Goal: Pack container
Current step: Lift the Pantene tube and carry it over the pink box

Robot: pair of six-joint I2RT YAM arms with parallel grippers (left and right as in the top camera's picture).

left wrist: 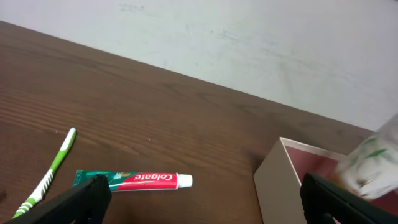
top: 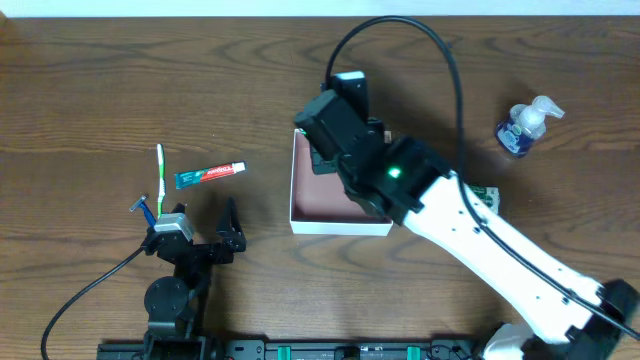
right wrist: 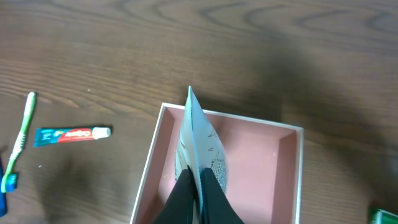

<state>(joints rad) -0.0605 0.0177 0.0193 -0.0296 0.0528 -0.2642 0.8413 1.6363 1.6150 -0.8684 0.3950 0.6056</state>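
While the right pincer (right wrist: 199,177) hangs over the container (right wrist: 261,162), clamped on a thin flat sachet (right wrist: 199,134) held edge-up, we read the step as placing that item in the box. The container sits mid-worktop (top: 100,80), its pinkish floor otherwise looking bare as far as we can see; part is hidden under the arm. The left pincer (left wrist: 205,208) is spread wide and holds nothing, parked near the toothpaste (top: 210,175) and green toothbrush (top: 160,170). Next move, we judge: lower the sachet inside the walls and let go, keeping clear of the thin rim. Toothpaste, toothbrush and the pump bottle (top: 525,125) far right look not yet packed.
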